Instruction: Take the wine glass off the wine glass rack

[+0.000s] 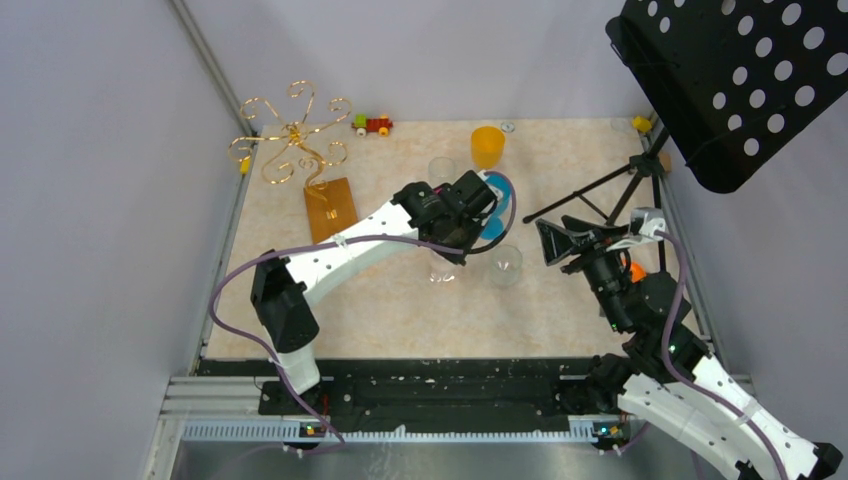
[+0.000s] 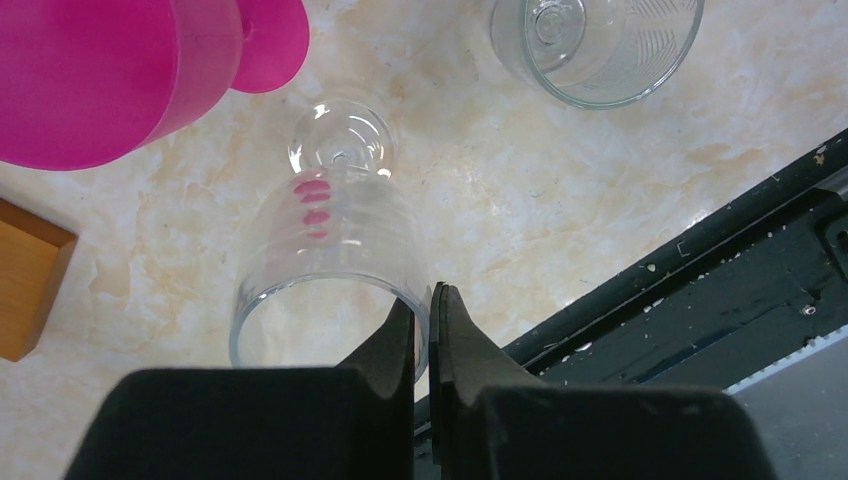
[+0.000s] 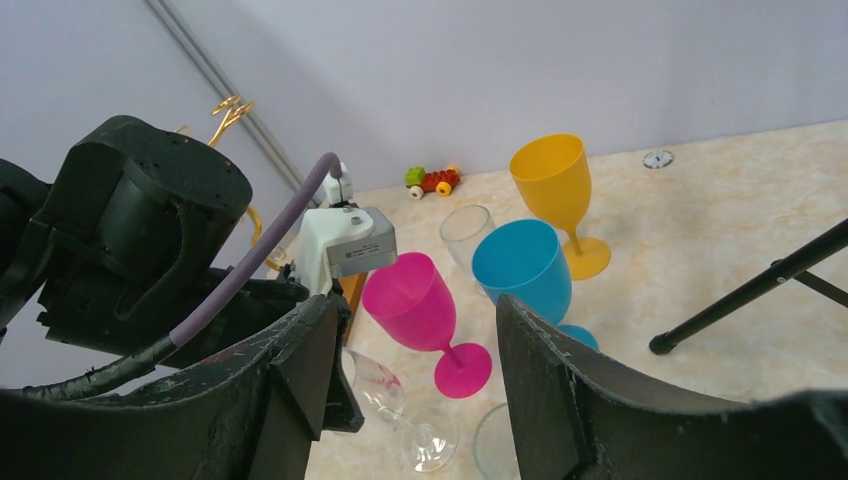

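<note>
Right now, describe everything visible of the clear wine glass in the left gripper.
The wine glass is clear, with a ribbed bowl and round foot. It is tilted, foot toward the table, its rim pinched by the left gripper. A pink reflection marks the bowl. Whether the foot touches the table is unclear.

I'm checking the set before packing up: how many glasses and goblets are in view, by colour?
Clear: 3 (wine glass, back glass, near glass)
Orange goblet: 1
Blue goblet: 1
Pink goblet: 1
Total: 6
</note>
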`<action>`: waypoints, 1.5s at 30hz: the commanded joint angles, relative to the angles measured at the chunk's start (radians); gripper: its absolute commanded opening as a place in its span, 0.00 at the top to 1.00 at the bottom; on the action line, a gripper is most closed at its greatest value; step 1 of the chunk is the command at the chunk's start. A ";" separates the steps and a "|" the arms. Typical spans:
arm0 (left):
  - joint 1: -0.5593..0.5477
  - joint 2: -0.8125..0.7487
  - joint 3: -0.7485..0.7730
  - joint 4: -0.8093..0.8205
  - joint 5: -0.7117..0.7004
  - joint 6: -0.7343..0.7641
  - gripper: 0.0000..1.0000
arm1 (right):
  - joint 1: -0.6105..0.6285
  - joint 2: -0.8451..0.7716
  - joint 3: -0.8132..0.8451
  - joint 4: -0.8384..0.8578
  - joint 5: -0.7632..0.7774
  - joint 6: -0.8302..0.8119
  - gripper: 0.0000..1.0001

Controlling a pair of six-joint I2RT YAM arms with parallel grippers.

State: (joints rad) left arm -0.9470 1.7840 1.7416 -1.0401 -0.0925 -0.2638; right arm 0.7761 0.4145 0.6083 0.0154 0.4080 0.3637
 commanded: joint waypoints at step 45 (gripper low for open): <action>0.001 -0.677 -0.197 0.274 -0.386 0.019 0.08 | 0.005 -0.047 0.226 -0.295 0.296 -0.173 0.31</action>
State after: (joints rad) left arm -0.9470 1.2552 1.6398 -0.9287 -0.3687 -0.2592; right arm 0.7761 0.4023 0.7624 -0.1982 0.5915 0.2989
